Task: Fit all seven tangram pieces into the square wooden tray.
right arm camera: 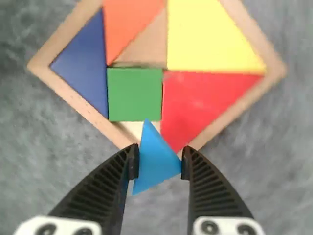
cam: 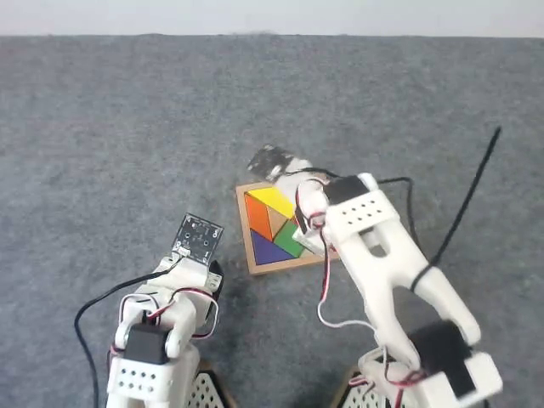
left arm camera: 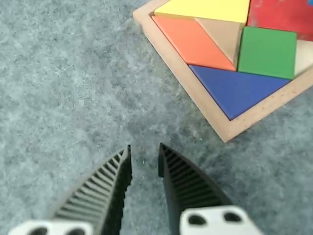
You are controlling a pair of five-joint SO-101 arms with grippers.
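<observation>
The small light-blue triangular piece (right arm camera: pixel 154 159) is pinched between the jaws of the right gripper (right arm camera: pixel 160 154), which are closed onto its two sides. Its tip points at the edge of the green square piece (right arm camera: pixel 134 93), above a bare patch of floor in the square wooden tray (right arm camera: pixel 68 100). Whether the piece touches the tray cannot be told.

Six pieces lie flat inside the tray. The green square sits between a dark-blue triangle (right arm camera: pixel 83 63) and a large red triangle (right arm camera: pixel 205 103). A large yellow triangle (right arm camera: pixel 205 39) borders the red one, and an orange piece (right arm camera: pixel 127 22) and a small tan wooden triangle (right arm camera: pixel 146 49) fill the rest.

The tray rests near the middle of the grey felt-like table cover (cam: pixel 127 127). The left gripper (left arm camera: pixel 144 149) hangs over bare cover near one tray corner, its jaws a narrow gap apart and holding nothing.
</observation>
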